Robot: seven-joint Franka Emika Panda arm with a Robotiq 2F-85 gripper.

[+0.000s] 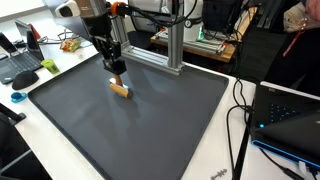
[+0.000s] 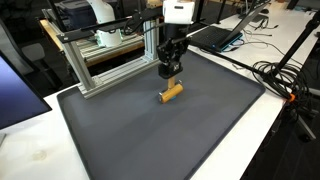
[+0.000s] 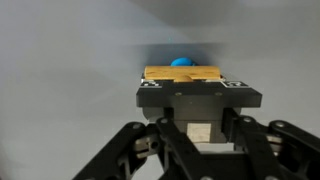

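My gripper (image 1: 117,69) hangs a little above the dark grey mat (image 1: 150,130), near its far side, in both exterior views. Its jaws are shut on the black block of a wooden-ended tool, which sits between the fingers in the wrist view. Past the fingertips that view shows a yellow wooden piece (image 3: 182,74) with a blue bit (image 3: 182,61) at its far end. A short wooden peg (image 1: 121,90) hangs from the gripper, held above the mat.
An aluminium frame (image 1: 172,45) stands at the mat's far edge, close behind the arm. Laptops (image 1: 290,120) and cables (image 2: 285,80) lie beside the mat on the white table (image 2: 30,150).
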